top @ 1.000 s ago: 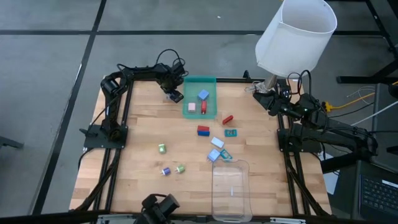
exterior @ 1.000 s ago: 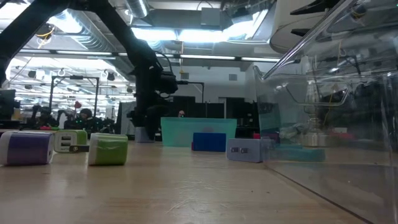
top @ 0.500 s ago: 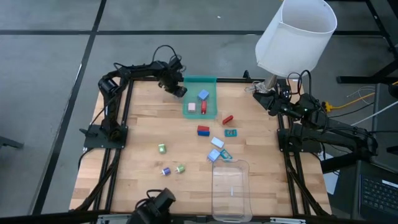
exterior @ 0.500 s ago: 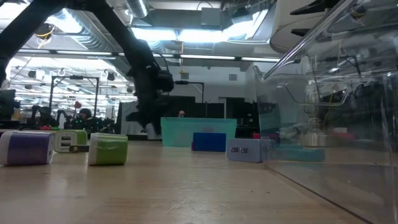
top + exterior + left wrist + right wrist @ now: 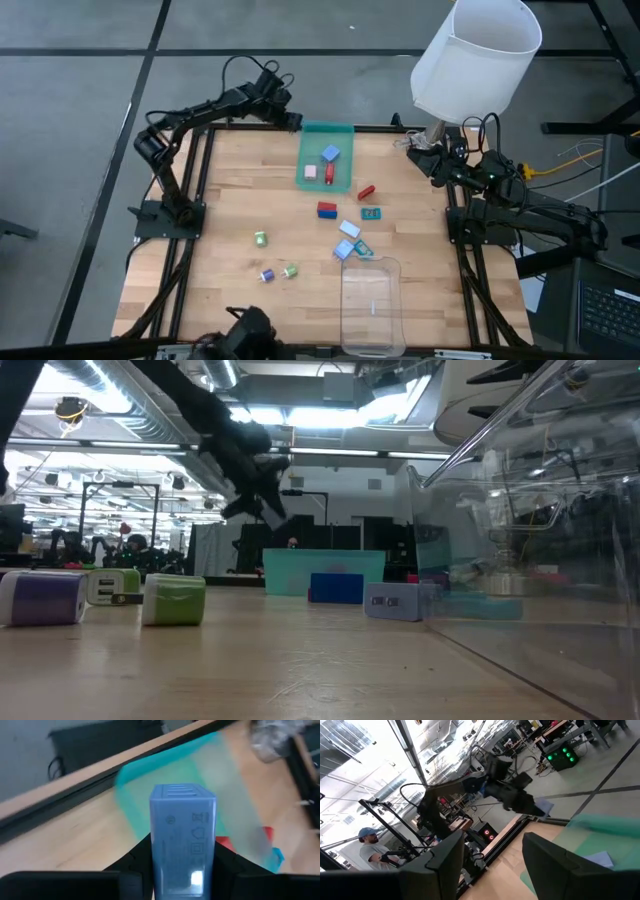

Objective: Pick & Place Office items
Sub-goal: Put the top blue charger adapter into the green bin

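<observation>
1. Nearest in the low view, a white-and-purple block [image 5: 42, 598] lies beside two green blocks [image 5: 173, 600]; in the high view these rest apart on the tabletop's [image 5: 230, 190] left-hand front part.
2. Close by at the front edge stands the clear plastic tray [image 5: 372, 305].
3. Mid-tabletop, a scatter of office items [image 5: 350, 232] lies between that tray and the green tray [image 5: 323, 131]: a red-and-blue block [image 5: 326, 209], pale blue flat pieces, a teal piece [image 5: 372, 213] and a red piece [image 5: 366, 192].
4. Further back, the green tray holds a white-pink block, a red piece and a blue piece.
5. Farthest, the left arm reaches from its left-side base, elbow raised high, to the back edge; the left gripper [image 5: 290, 121] hangs above the tabletop just beside the tray's back left corner.
6. Its jaws are clamped on a blue block [image 5: 182, 840], held upright between the fingers [image 5: 135, 862]; small printed symbols show on its face, none readable.
7. At the right rear corner, the right gripper [image 5: 492, 865] waits with jaws apart, holding nothing.
</observation>
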### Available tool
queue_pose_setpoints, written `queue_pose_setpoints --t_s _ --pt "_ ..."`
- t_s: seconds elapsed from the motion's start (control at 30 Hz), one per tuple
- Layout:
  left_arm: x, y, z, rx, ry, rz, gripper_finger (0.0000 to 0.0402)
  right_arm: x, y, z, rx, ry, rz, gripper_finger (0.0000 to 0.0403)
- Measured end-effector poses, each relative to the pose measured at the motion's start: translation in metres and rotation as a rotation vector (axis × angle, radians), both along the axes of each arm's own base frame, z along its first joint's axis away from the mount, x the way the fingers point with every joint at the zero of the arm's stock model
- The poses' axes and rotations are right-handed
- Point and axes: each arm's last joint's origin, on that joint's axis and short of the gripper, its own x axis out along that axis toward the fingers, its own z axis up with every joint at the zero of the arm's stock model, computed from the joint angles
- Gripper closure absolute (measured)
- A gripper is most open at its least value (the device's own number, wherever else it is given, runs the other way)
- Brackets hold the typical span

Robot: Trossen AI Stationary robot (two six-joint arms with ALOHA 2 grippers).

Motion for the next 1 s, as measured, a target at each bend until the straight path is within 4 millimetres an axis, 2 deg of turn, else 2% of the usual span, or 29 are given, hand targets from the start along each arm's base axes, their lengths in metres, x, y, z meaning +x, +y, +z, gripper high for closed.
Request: queue_pose_setpoints --t_s 0.1,0.17,0.27,0.4,0.63,0.73,0.8,0.93,1.0 --pt "0.015 -0.017 0.011 0.051 -0.059 -0.117 0.0288 0.0 0.0 0.0 -0.002 0.001 -0.001 0.0202" --pt "0.027 -0.03 0.011 0.062 -0.062 -0.186 0.0288 0.0 0.0 0.0 -0.003 0.001 -0.001 0.0202" --pt "0.048 -0.052 0.001 0.071 -0.024 -0.275 0.0288 0.0 0.0 0.0 -0.003 0.001 -0.003 0.0202" --pt "0.075 -0.075 -0.023 0.062 0.038 -0.347 0.0288 0.0 0.0 0.0 -0.002 0.001 -0.003 0.0202" --pt "0.096 -0.086 -0.063 0.013 0.116 -0.361 0.0288 0.0 0.0 0.0 0.005 -0.001 -0.001 0.0202" --pt "0.099 -0.088 -0.065 0.055 0.127 -0.382 0.0288 0.0 0.0 0.0 0.011 -0.004 0.002 0.0202" --pt "0.101 -0.088 -0.064 0.078 0.104 -0.397 0.0255 0.0 0.0 0.0 0.011 -0.004 0.007 0.0202" --pt "0.102 -0.084 -0.054 0.095 0.088 -0.391 0.0139 0.0 0.0 0.0 0.01 -0.003 0.01 0.0202" --pt "0.105 -0.083 -0.045 0.106 0.085 -0.386 0.0095 0.0 0.0 0.0 0.01 -0.003 0.01 0.0202"
